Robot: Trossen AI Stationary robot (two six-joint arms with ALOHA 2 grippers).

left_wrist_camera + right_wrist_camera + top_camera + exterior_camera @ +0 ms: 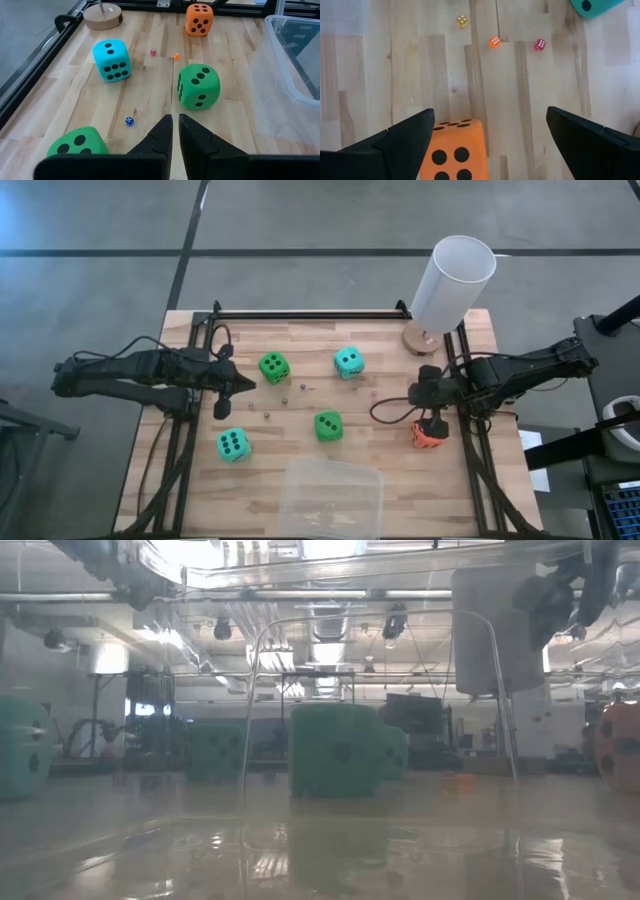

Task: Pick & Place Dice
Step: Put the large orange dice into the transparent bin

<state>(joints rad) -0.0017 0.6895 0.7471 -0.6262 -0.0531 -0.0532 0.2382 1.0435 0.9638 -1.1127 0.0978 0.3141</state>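
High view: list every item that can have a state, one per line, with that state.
Orange die: on the table, under the right tool, not gripped.
Right tool: open, over the orange die.
Left tool: shut, empty, beside a green die.
Clear plastic bin: upright, no large dice inside.
White cylinder: standing on its wooden base.

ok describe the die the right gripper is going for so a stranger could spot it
Find the tall white cylinder on its round wooden base at the table's far right corner. Nearer along that right edge, the open right gripper hangs over the orange die. It is the only large orange one; the others are green or teal.
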